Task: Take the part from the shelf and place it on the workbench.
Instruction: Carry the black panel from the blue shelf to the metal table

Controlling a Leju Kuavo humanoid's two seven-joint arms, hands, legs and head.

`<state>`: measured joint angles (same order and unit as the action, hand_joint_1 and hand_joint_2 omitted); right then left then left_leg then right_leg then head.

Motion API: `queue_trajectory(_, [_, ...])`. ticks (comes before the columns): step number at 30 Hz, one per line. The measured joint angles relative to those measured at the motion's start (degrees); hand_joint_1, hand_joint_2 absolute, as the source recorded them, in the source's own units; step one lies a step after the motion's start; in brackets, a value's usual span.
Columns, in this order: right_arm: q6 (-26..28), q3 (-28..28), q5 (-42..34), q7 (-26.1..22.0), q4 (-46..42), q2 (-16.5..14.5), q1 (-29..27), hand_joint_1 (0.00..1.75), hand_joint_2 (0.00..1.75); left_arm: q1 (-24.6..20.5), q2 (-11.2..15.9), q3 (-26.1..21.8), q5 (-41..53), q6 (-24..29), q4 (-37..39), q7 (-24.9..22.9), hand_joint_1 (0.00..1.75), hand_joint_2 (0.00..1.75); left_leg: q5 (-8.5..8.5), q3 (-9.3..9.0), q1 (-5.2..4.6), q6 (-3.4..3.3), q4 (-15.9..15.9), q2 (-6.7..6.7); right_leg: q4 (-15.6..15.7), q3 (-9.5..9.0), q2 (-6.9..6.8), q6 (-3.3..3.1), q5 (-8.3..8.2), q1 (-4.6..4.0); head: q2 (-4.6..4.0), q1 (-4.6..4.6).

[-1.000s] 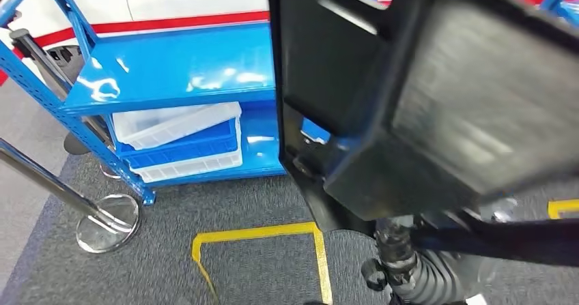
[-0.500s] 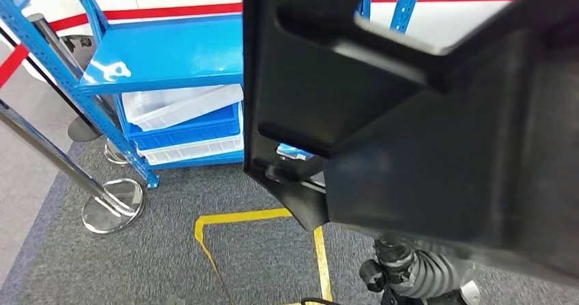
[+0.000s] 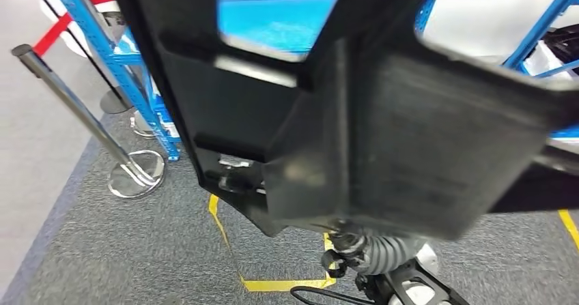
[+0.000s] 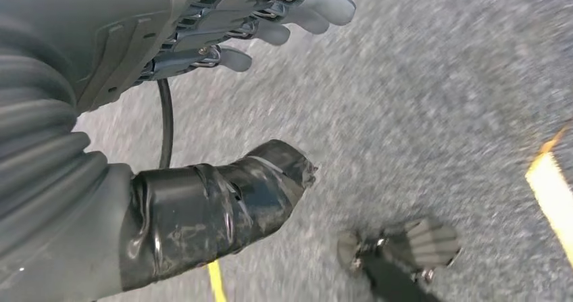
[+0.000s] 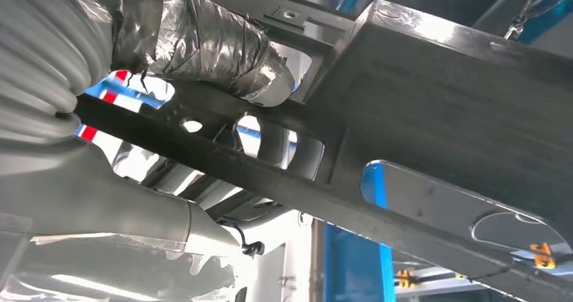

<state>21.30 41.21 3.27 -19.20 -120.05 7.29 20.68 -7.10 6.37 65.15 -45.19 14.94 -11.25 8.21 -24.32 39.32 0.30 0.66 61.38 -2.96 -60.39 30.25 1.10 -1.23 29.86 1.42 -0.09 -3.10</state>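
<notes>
Head view still shows the blue shelf (image 3: 147, 80), partly hidden: right hand (image 5: 203, 52) grips the black part (image 3: 382, 134), carrying underway; left hand (image 4: 263, 18) hangs spread, holding nothing.

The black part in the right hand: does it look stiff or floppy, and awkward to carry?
The black part probably is stiff: its flat panels and cut-out bars keep straight edges, with no sag. It looks bulky, blocking much of the head view, so likely awkward. The right hand grips one bar near an end, so it may tend to tilt.
</notes>
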Motion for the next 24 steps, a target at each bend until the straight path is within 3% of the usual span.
queue_trajectory(3, [-1.7,0.3,-1.4,-1.3,1.8,-0.9,1.1,1.75,1.75,0.1,-0.1,-0.4,0.6,-1.5,0.0,-1.4,0.0,1.75,-5.28,3.87,0.36,0.9,9.4,2.0,0.0,0.67,-1.9,-0.56,-0.52,-0.17,0.0,-0.48])
queue_trajectory(5, [-3.4,0.4,-3.1,-2.3,3.4,-1.6,2.2,1.75,1.75,0.1,-0.1,-0.5,1.4,-3.1,0.0,-2.1,0.0,1.75,-5.71,4.58,0.51,1.2,12.5,2.34,-0.2,1.03,-3.14,-0.51,-0.64,-0.25,0.0,-0.49])
queue_trajectory(6, [-4.3,0.4,-3.9,-2.9,4.3,-2.1,2.7,1.75,1.75,0.2,-0.1,-0.5,1.8,-3.8,0.0,-2.2,0.0,1.75,-4.47,3.4,0.53,1.2,11.0,2.54,-0.3,1.11,-3.73,-0.47,-0.64,-0.28,0.0,-0.49])
queue_trajectory(7, [-5.1,0.4,-4.7,-3.4,5.1,-2.6,3.3,1.75,1.75,0.2,0.0,-0.5,2.2,-4.5,0.0,-2.0,0.0,1.75,-2.76,1.34,0.51,1.08,7.7,2.99,-0.3,1.1,-4.31,-0.41,-0.62,-0.3,0.0,-0.49])
queue_trajectory(9, [-6.5,0.5,-5.5,-4.4,6.4,-3.6,4.5,1.75,1.75,0.1,0.2,-0.5,2.6,-5.2,0.0,-1.4,0.0,1.75,-0.93,-2.72,-0.04,0.46,0.8,4.75,-0.2,1.02,-5.36,-0.12,-0.61,-0.46,0.0,-0.48])
queue_trajectory(11, [-7.2,0.6,-5.8,-4.8,7.4,-4.4,5.2,1.75,1.75,0.0,0.3,-0.5,2.9,-5.4,0.0,-0.9,0.0,1.75,-0.96,-4.07,-0.75,-0.47,-2.1,5.73,0.2,0.88,-6.27,0.37,-0.7,-0.69,-0.01,-0.49])
queue_trajectory(13, [-7.3,0.9,-5.8,-4.9,8.3,-5.0,5.7,1.75,1.75,0.1,0.4,-0.5,3.0,-5.5,0.0,-0.8,0.0,1.75,-0.64,-4.07,-0.7,-1.29,-2.9,4.98,0.5,0.69,-6.97,0.97,-0.67,-0.85,-0.01,-0.47])
queue_trajectory(15, [-7.4,1.2,-5.8,-5.0,9.0,-5.5,6.1,1.75,1.75,0.2,0.4,-0.5,2.9,-5.6,0.0,-0.8,0.0,1.75,-0.29,-4.42,-0.32,-1.98,-3.7,4.07,-0.8,1.24,-5.41,1.43,0.46,-0.87,0.0,-0.26])
queue_trajectory(17, [-7.7,1.4,-6.0,-5.0,9.6,-5.7,6.1,1.75,1.75,0.1,0.4,-0.5,1.7,-5.6,0.0,-1.2,0.0,1.75,-0.09,-4.66,-0.16,-2.6,-4.1,3.06,-6.7,4.08,-2.68,1.47,3.42,-0.8,-0.01,0.03])
queue_trajectory(19, [-8.4,1.7,-6.8,-5.4,10.3,-5.8,5.8,1.75,1.75,0.1,0.5,-0.9,-1.3,-5.4,0.0,-1.7,0.0,1.75,-0.12,-4.65,-0.18,-2.84,-4.1,1.7,-13.6,7.93,-1.6,1.43,5.62,-0.78,-0.01,0.14])
queue_trajectory(20, [-9.1,2.0,-7.4,-5.7,10.7,-6.0,5.6,1.75,1.75,0.1,0.6,-1.4,-3.2,-5.3,0.0,-2.1,0.0,1.75,-0.16,-4.67,-0.19,-2.82,-4.0,0.94,-15.0,8.99,-1.46,1.44,5.27,-0.77,-0.01,0.15])
queue_trajectory(21, [-9.8,2.4,-8.2,-6.2,11.1,-6.2,5.5,1.75,1.75,0.2,0.9,-2.0,-5.4,-5.4,0.0,-2.5,0.0,1.75,-0.23,-4.69,-0.18,-2.75,-3.8,0.15,-14.2,9.07,-1.36,1.42,3.77,-0.73,0.0,0.16])
queue_trajectory(22, [-10.6,2.8,-9.0,-6.7,11.5,-6.6,5.5,1.75,1.75,0.3,1.1,-2.8,-7.6,-5.5,0.0,-3.1,0.0,1.75,-0.36,-4.71,-0.16,-2.61,-3.6,-0.66,-11.4,8.16,-1.05,1.34,1.39,-0.66,0.0,0.17])
queue_trajectory(24, [-12.0,3.4,-10.3,-7.6,12.2,-7.4,5.6,1.75,1.75,0.4,1.4,-4.4,-11.6,-5.4,0.0,-4.5,0.0,1.75,-0.76,-4.38,-0.14,-2.18,-2.8,-2.16,-4.4,5.61,1.13,1.15,-2.4,-0.33,0.0,0.18])
